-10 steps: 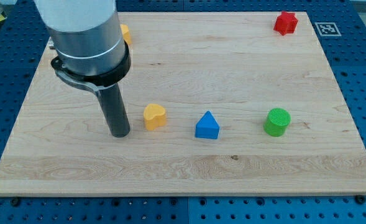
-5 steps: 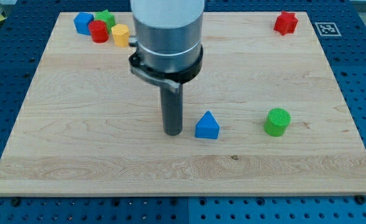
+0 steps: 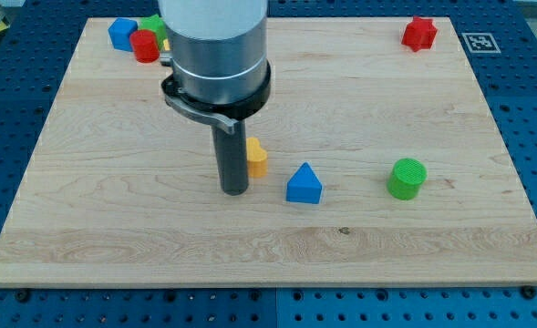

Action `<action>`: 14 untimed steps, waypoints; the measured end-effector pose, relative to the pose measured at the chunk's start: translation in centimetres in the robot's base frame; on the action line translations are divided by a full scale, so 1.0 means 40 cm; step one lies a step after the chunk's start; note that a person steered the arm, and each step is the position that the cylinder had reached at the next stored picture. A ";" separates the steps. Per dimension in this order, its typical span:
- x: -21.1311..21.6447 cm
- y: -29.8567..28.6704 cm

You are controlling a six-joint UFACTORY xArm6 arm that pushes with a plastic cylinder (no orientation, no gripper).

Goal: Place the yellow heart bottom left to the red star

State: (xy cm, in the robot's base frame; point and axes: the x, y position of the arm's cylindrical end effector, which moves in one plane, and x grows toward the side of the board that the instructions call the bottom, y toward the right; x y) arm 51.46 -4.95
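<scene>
The yellow heart [image 3: 257,158] lies near the board's middle, partly hidden behind my rod. My tip [image 3: 234,190] rests on the board just to the heart's lower left, touching or nearly touching it. The red star [image 3: 419,33] sits far away at the view's top right corner of the board. The heart is well to the left of and below the star.
A blue triangular block [image 3: 304,184] lies just right of the heart and a green cylinder [image 3: 406,179] further right. A blue block [image 3: 121,33], a red cylinder [image 3: 144,46] and a green block [image 3: 154,25] cluster at the top left, partly behind the arm.
My rod swung right from the heart's left side, covering the heart, then drew back slightly left. The heart now shows a little to the right of and above where it lay.
</scene>
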 end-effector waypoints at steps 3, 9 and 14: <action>-0.014 -0.026; -0.089 0.166; -0.217 0.211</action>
State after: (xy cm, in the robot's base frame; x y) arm 42.77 3.47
